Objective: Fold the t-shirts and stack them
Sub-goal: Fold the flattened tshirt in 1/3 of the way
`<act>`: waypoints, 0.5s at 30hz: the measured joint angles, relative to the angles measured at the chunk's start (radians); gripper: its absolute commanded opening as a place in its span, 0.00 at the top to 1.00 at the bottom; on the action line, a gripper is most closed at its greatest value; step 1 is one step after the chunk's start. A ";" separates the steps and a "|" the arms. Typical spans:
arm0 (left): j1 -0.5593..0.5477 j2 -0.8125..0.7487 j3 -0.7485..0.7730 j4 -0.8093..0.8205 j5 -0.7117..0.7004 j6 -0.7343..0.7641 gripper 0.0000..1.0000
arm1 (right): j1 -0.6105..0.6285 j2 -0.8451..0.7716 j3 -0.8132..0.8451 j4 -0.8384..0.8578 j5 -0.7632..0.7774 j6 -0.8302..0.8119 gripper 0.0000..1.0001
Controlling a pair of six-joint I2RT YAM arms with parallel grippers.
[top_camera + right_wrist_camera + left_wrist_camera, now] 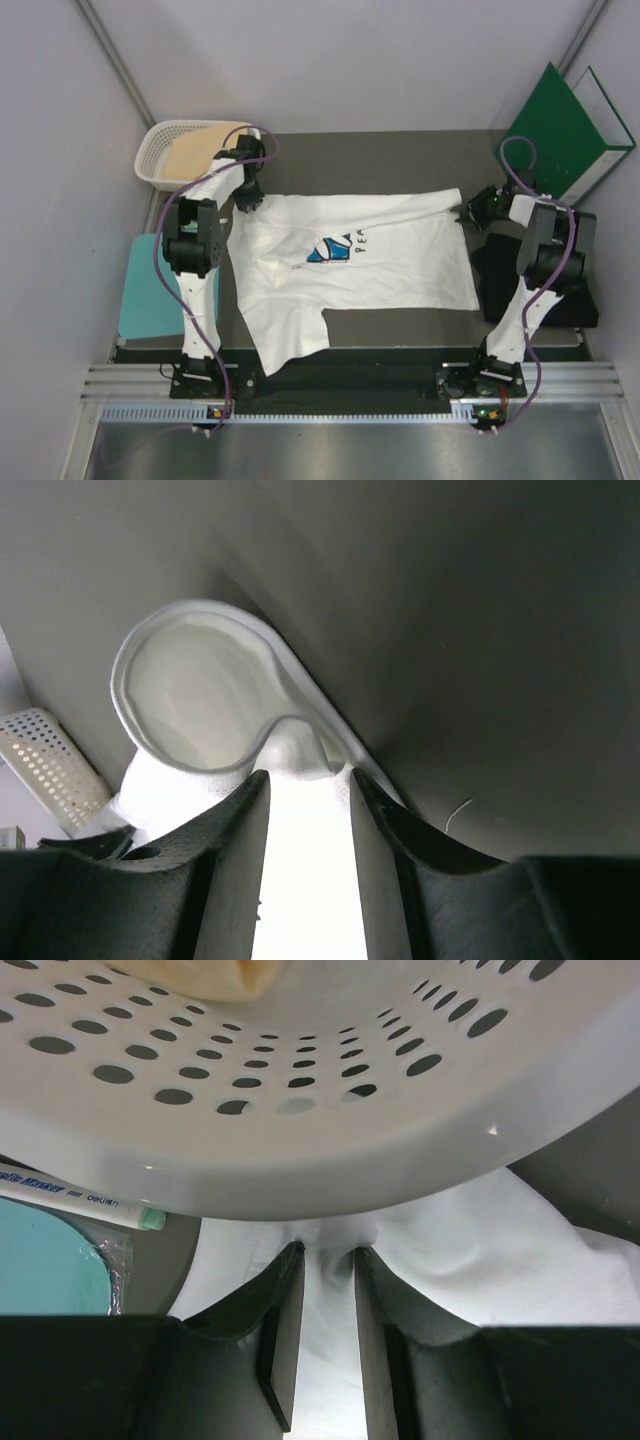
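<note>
1. The left gripper [326,1260] has its dark fingers [284,1340] set narrow, part open over the white t-shirt [350,260].
2. The right gripper [308,778] also has its fingers [232,870] narrow, closing on white cloth that bunches at their tips. Just beyond them the shirt loops into a round hemmed opening; collar or sleeve, I cannot tell.
3. The white t-shirt lies spread on the dark table [400,160] between the arms, blue print up. The left gripper is at its far left corner and the right gripper at its far right corner.
4. Just beyond the left gripper, a white perforated basket [165,150] holds the tan-peach t-shirt [195,152].
5. The black t-shirt [495,285] lies just beside the white one's right edge, partly under the right arm.
6. A teal board [145,300] lies left of the left arm, with a marker [80,1198] near it. A green binder [560,130] stands in the far right corner.
</note>
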 measured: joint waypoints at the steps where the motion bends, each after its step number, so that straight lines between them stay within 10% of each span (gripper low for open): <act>1: 0.000 0.000 0.000 0.000 0.000 0.000 0.68 | 0.000 0.002 0.003 0.000 -0.001 0.003 0.65; 15: 0.000 0.000 0.000 0.000 -0.003 0.000 0.69 | -0.001 0.028 0.011 0.030 0.008 0.010 0.95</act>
